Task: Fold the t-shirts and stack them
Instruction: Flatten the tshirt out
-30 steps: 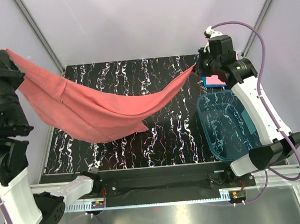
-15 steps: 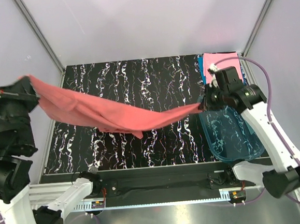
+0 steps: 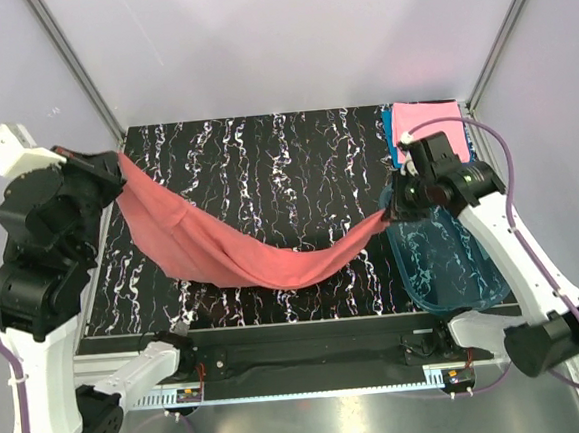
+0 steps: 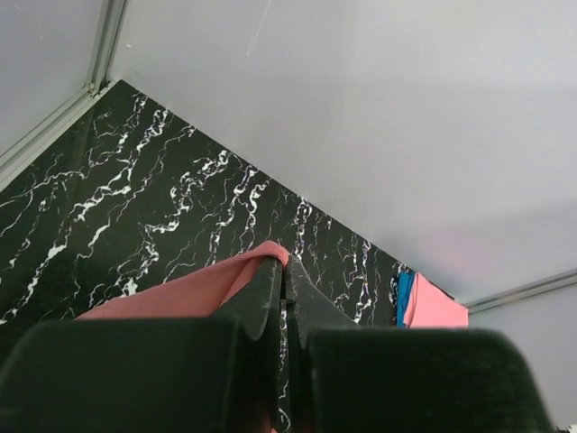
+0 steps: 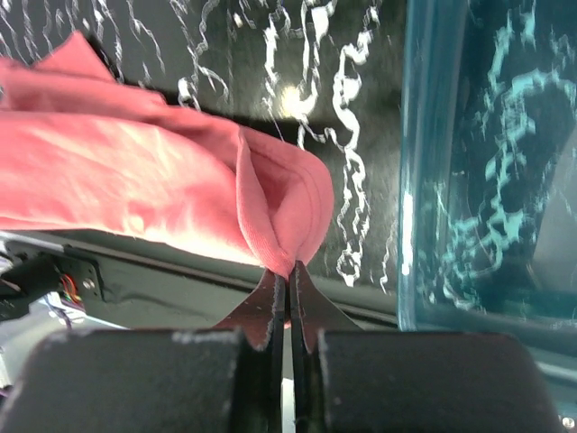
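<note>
A salmon t-shirt hangs stretched between my two grippers above the black marbled table, sagging in the middle near the front edge. My left gripper is shut on one end of it at the left; the cloth shows at its tips in the left wrist view. My right gripper is shut on the other end, and the bunched cloth shows above its tips. A folded pink t-shirt lies on a folded blue one at the back right corner; both show in the left wrist view.
A clear blue plastic tub stands at the front right of the table, right beside my right gripper; its wall fills the right of the right wrist view. The black marbled table spans the middle. Frame posts rise at the back corners.
Both grippers have lowered and come nearer with the salmon t-shirt; the left moved right and down, the right came forward. The cloth now sags lower toward the table's front.
</note>
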